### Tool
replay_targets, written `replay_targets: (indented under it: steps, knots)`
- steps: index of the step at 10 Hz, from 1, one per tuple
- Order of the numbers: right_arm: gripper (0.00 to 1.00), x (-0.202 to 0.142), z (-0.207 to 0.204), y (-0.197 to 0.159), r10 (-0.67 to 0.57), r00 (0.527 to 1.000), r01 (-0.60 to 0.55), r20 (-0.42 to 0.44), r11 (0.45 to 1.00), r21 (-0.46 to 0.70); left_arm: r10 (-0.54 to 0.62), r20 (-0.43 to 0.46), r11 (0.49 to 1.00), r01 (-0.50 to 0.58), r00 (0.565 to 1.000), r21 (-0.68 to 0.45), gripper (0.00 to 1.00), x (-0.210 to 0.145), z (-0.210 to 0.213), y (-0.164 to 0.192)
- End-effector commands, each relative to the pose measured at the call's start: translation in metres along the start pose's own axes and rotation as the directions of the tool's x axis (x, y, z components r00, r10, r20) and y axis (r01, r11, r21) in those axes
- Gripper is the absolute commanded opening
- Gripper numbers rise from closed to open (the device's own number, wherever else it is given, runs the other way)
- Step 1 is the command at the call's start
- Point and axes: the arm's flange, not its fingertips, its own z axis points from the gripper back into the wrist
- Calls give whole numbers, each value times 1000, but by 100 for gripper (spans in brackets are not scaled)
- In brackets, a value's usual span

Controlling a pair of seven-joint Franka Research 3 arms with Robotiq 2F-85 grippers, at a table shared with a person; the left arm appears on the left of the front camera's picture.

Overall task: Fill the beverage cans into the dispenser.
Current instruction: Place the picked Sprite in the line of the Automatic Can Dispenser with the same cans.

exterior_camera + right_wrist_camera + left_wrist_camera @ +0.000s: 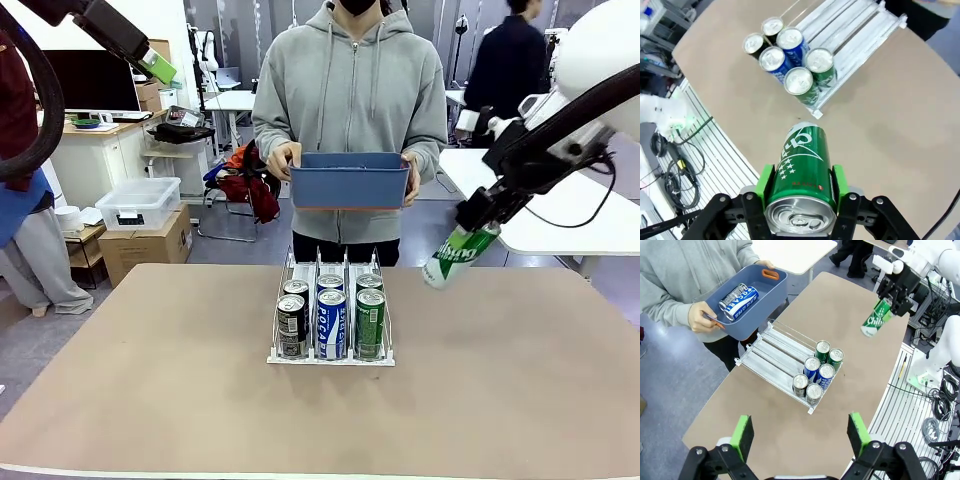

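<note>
The clear dispenser point(331, 358) stands mid-table with several beverage cans point(331, 322) upright at its front: black-and-silver in the left lane, blue-and-white in the middle, green on the right. My right gripper point(476, 217) is shut on a green can point(456, 256), held tilted in the air right of the dispenser. In the right wrist view that can point(803, 167) sits between the green pads, below the dispenser point(856, 31). My left gripper point(800, 434) is open and high over the table's near-left side, with the dispenser point(769, 353) below it; it also shows at the top left point(160, 68).
A person at the far edge holds a blue bin point(350, 186) in both hands. In the left wrist view the bin point(771, 289) holds a blue-and-white can point(743, 302) and a dark one point(732, 294). Bare brown tabletop point(150, 380) surrounds the dispenser.
</note>
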Motion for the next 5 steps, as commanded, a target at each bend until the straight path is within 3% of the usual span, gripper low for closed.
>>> replay_targets:
  steps: [1, 5]
  knots:
    - [58, -2, 14, -6, -25, 999, 25, 26, 1000, -19, 0, 1, 1000, 0, 1000, 0, 100, 0, 0, 0]
    - [58, -2, 14, -6, -25, 999, 25, 26, 1000, -19, 0, 1, 1000, 0, 1000, 0, 100, 0, 0, 0]
